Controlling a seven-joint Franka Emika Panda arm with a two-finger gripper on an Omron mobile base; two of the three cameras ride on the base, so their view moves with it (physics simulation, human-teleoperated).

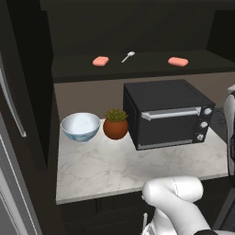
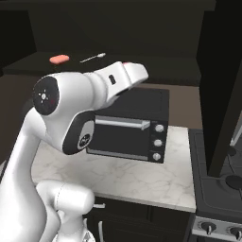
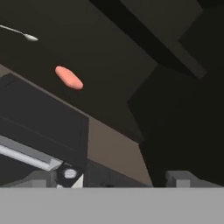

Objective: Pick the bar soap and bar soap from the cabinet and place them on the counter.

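Observation:
Two salmon-pink bar soaps lie on the shelf of the open dark cabinet [image 1: 137, 69], one at the left [image 1: 100, 61] and one at the right [image 1: 178, 61]. In the right base view the left bar soap [image 2: 59, 59] is plain, and a pink sliver [image 2: 126, 62] peeks from behind my raised hand. In the hand view my gripper [image 3: 112, 179] is open, with nothing between its fingertips [image 3: 42, 178]. The right bar soap [image 3: 68, 77] lies well ahead of it, up and to the left. The marble counter [image 1: 137, 167] runs below.
A silver spoon [image 1: 128, 56] lies on the shelf between the soaps. A black toaster oven [image 1: 167, 112], a potted plant [image 1: 115, 124] and a pale bowl [image 1: 80, 126] stand on the counter. A stove [image 2: 222, 189] adjoins at the right, beneath a dark open door [image 2: 227, 94].

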